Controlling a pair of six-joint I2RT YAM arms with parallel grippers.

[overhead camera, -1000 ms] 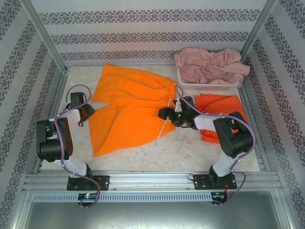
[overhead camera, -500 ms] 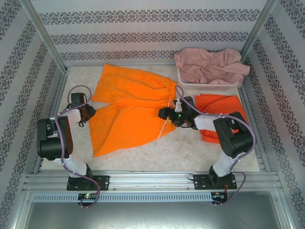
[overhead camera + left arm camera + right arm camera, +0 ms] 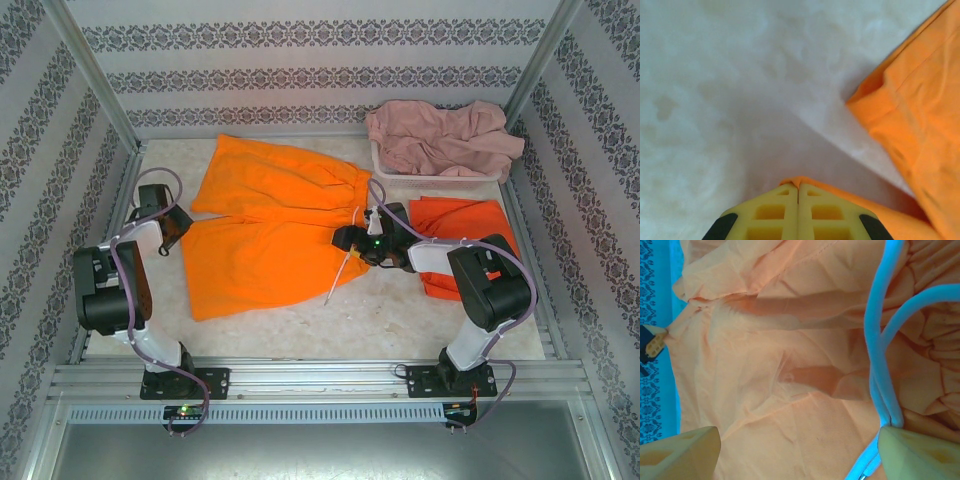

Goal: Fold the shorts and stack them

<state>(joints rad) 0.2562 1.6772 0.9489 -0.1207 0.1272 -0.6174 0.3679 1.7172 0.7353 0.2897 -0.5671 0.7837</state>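
Note:
The spread bright orange shorts (image 3: pixel 270 225) lie flat mid-table, waist to the right with a white drawstring (image 3: pixel 340 275) trailing off. My left gripper (image 3: pixel 176 228) is shut on the left corner of their near leg; in the left wrist view a fold of orange cloth (image 3: pixel 799 181) is pinched between the yellow fingertips (image 3: pixel 780 200). My right gripper (image 3: pixel 350 240) stands open low over the gathered waist, with the cloth (image 3: pixel 790 340) and drawstring (image 3: pixel 875 340) between its spread fingers. A folded orange pair (image 3: pixel 462 228) lies at the right. The dusty pink shorts (image 3: pixel 440 140) are heaped in the basket.
The white basket (image 3: pixel 400 172) stands at the back right, just behind the folded pair. Metal frame rails and patterned walls close in the table on the left, right and back. Bare tabletop (image 3: pixel 330 325) runs along the near edge.
My left gripper has closed on the corner of the near leg and drawn it slightly back. The right arm has stayed put.

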